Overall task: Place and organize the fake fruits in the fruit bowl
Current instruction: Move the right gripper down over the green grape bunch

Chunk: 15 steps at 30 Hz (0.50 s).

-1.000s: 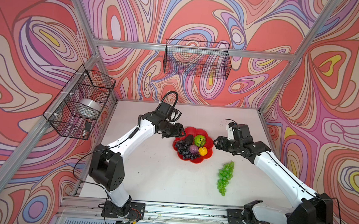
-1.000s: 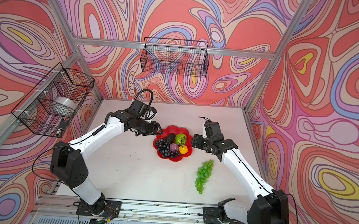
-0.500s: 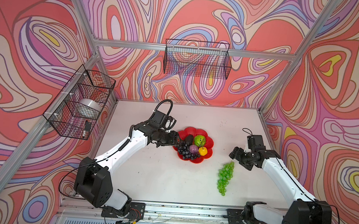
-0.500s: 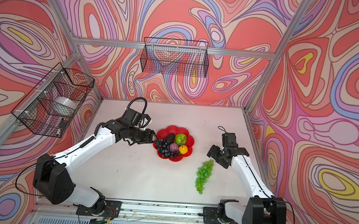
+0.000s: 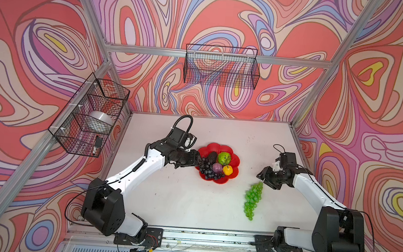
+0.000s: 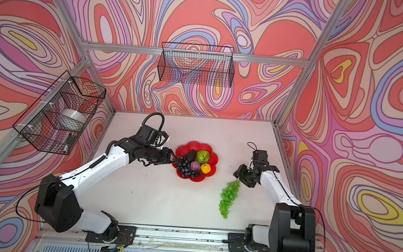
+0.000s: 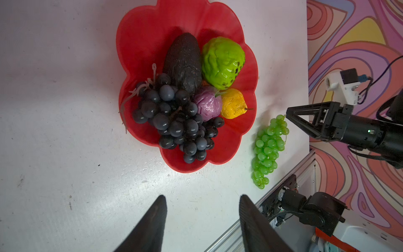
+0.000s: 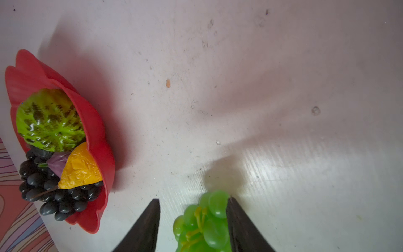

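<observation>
R gripper [image 8: 193,199] has swung from bowl [image 5: 234,170] to green grapes [image 8: 207,218] on counter [image 5: 177,203]. Jaws apart, straddling stem end, one tip touching. L gripper [image 7: 201,196] still apart, empty, bowl just ahead. Prob last fruit; pick looks imminent.

right gripper [image 5: 263,178] moved from fruit bowl [image 5: 235,160] to green grape bunch [image 5: 252,200], left gripper [image 5: 198,159] shifted slightly
</observation>
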Tool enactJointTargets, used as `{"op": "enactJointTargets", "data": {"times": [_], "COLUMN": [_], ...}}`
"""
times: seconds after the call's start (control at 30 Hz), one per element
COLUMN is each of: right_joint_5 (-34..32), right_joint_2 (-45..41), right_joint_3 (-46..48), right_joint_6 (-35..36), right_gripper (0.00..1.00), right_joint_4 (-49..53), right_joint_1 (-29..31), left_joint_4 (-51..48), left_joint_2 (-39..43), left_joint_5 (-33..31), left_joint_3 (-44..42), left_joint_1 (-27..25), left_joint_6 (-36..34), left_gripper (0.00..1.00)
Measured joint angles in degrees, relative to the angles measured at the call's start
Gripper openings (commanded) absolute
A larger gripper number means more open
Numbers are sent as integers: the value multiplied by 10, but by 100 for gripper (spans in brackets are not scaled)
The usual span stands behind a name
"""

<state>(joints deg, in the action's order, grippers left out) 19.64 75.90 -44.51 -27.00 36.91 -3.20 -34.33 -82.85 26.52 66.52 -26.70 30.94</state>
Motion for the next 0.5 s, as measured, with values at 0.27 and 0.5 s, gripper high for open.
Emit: {"op": "enactJointTargets", "data": {"times": [0.27, 0.5], "right_joint_5": [-41, -143], "right_joint_2": [-12, 50], "right_joint_3": [-20, -79], "right_joint_6": [35, 49], "right_gripper": [67, 67], "right_joint_4": [41, 65], "right_joint_1": [41, 174], "left_joint_4": [6, 15], "left_joint_2": [-19, -20], "left_joint_5": [1, 2], "left_joint_3": [0, -12], "left_joint_1": [0, 0], "left_joint_6": [7, 15], "left_gripper": [57, 57]}}
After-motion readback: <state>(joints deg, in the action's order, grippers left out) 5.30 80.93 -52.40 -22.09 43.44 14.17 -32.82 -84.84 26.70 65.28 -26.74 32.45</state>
